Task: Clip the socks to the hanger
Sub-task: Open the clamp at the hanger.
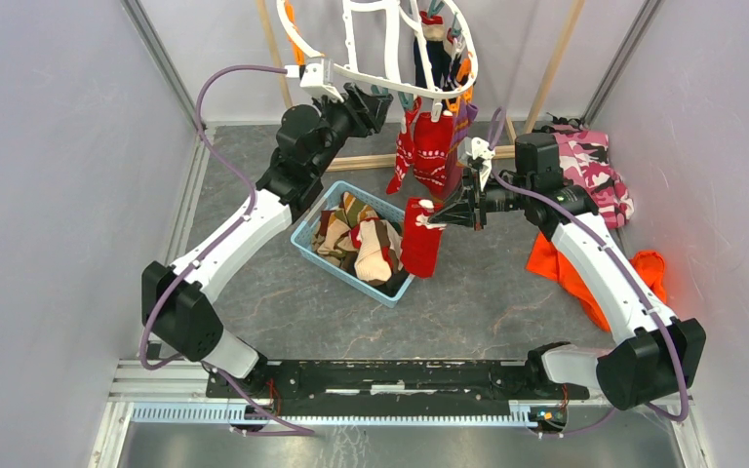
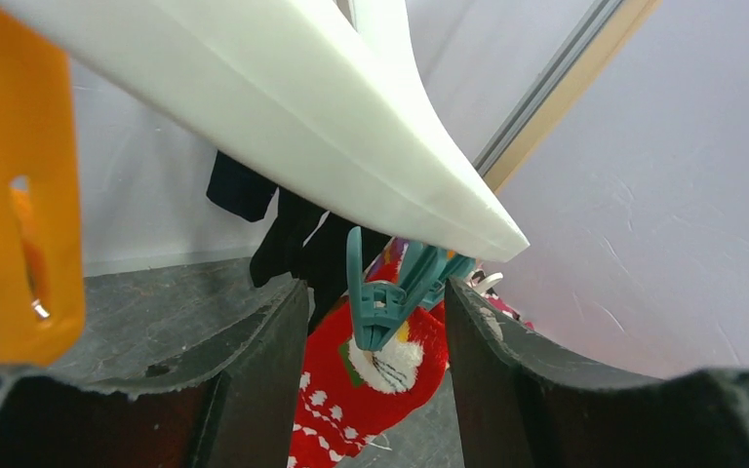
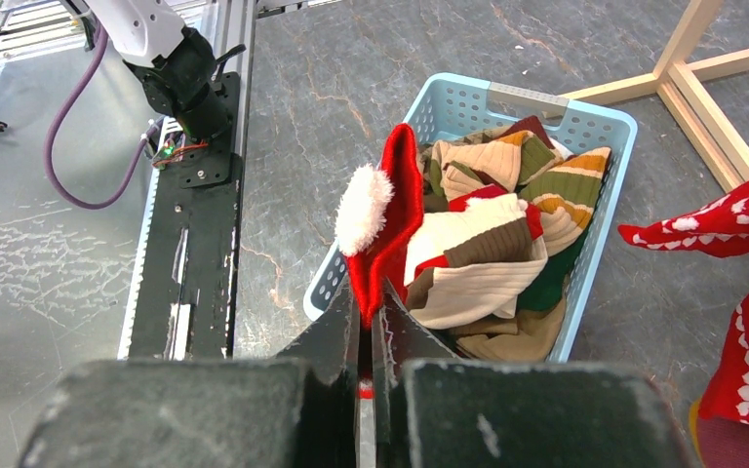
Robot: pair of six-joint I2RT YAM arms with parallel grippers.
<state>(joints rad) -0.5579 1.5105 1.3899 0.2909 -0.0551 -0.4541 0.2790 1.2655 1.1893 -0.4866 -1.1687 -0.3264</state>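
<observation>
Grey mottled counter (image 1: 468,312) carries everything. Above its far side hangs the large white plastic oval hanger (image 1: 390,83), with a red white-patterned sock (image 1: 434,151) already clipped on and dangling below it. Near the middle sits the light blue plastic basket (image 3: 608,205), heaped with beige-brown striped socks (image 3: 488,263). My right end effector (image 3: 369,312) is pressed together on a red sock with a fluffy white cuff (image 3: 390,224), holding it up by the basket's rim. My left end effector (image 1: 378,100) is spread beneath the hanger's rim, a small teal clip (image 2: 375,317) hanging between its fingers and an orange clip (image 2: 15,195) off to one side.
</observation>
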